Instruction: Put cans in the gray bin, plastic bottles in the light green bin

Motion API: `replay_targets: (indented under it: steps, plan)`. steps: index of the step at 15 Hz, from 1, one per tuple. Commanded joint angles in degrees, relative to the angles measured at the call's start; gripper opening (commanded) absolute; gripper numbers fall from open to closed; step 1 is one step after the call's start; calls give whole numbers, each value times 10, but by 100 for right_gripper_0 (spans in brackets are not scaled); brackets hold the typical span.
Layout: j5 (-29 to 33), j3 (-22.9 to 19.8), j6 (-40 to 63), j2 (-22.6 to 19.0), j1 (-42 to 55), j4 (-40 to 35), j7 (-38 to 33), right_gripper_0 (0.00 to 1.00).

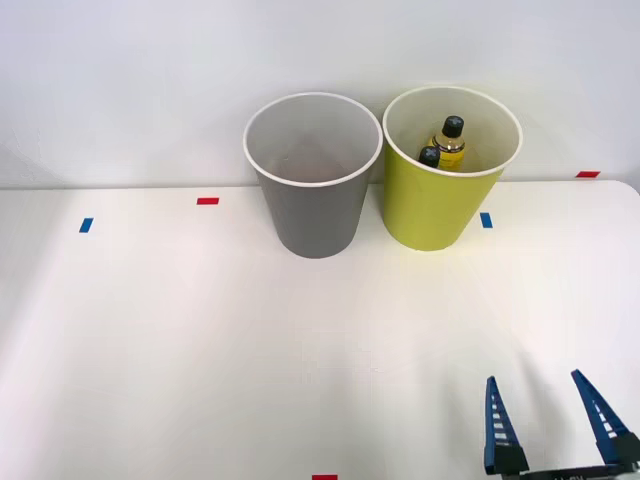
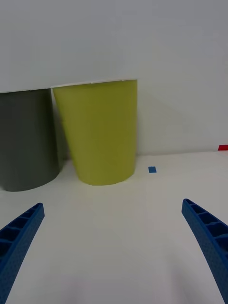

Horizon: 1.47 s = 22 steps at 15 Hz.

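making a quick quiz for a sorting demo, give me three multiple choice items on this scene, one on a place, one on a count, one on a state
1. Where are the plastic bottles?
A. on the table
B. inside the light green bin
C. inside the gray bin

2. How many black bottle caps show in the light green bin?
A. one
B. two
C. four

3. What state is the right claw in?
A. open and holding nothing
B. shut on a bottle
C. shut on the bin rim

Answers:
1 B, the front view shows the bottles standing within the lime rim.
2 B, two dark caps sit side by side there.
3 A, in both views the blue fingers stand apart over bare table.
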Motion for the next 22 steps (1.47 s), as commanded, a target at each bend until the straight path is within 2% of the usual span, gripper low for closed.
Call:
replay_targets:
  steps: [1,3,6,8,14,22]
  plan:
    - [0,12,-23,-12,34,7,80,100]
    - [-17,34,-22,-24,56,8,113,100]
    - [-91,82,-18,-52,73,8,161,100]
    - [-119,99,-13,-66,78,8,190,100]
    - [-110,90,23,-70,73,8,193,100]
    - [-102,91,23,-70,74,8,195,100]
